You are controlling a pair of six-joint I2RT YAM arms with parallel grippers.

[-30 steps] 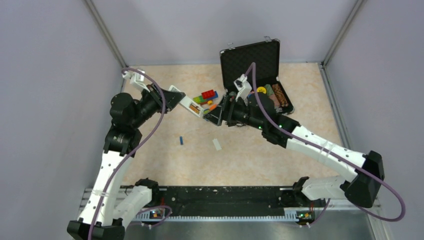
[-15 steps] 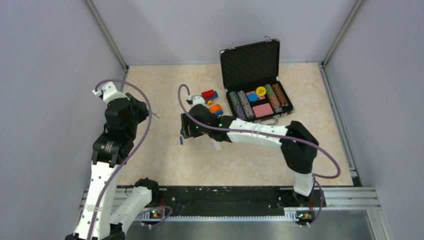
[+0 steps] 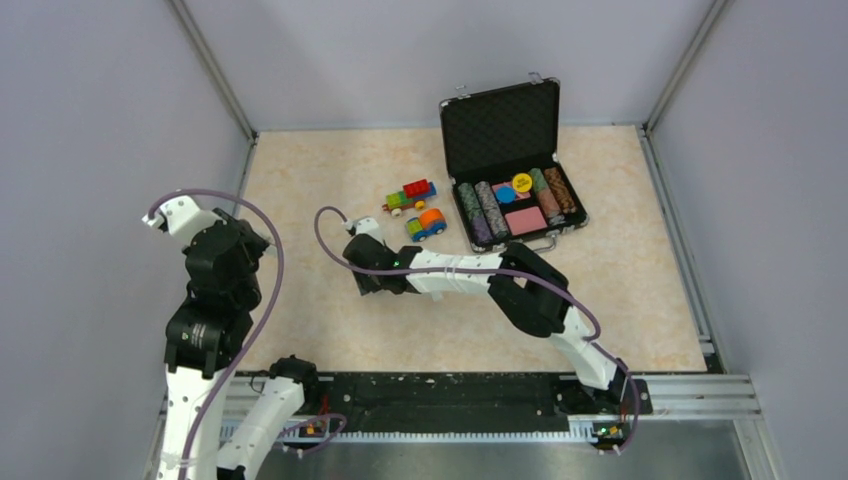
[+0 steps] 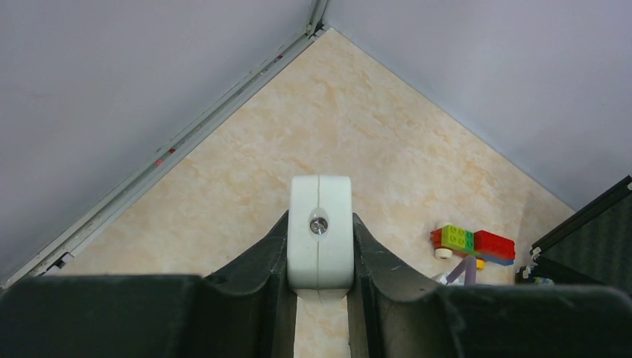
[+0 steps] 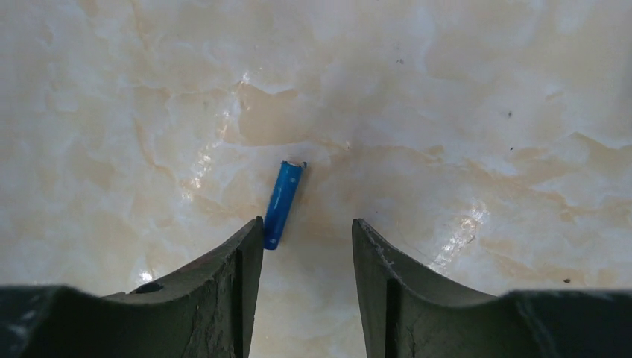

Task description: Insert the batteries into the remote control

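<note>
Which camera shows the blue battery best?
Right wrist: the blue battery lies in plain sight on the table, just ahead of the jaws. The top view hides it under the right gripper; the left wrist view misses it.

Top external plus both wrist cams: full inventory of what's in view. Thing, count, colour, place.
remote control: 1, white, seen end-on between the left gripper's fingers
battery: 1, blue, lying on the table beside one finger of the right gripper, not between the fingers
toy train: 1, red, green, blue and yellow, mid-table, left of the case
toy car: 1, orange and blue, just nearer than the toy train
case: 1, black, lid open, far right part of the table
poker chips: several rows, mixed colours, in the case's base
table: 1, beige marbled
left gripper: 1, dark, shut on the remote control, by the table's left edge
right gripper: 1, dark, open, low over the battery
</note>
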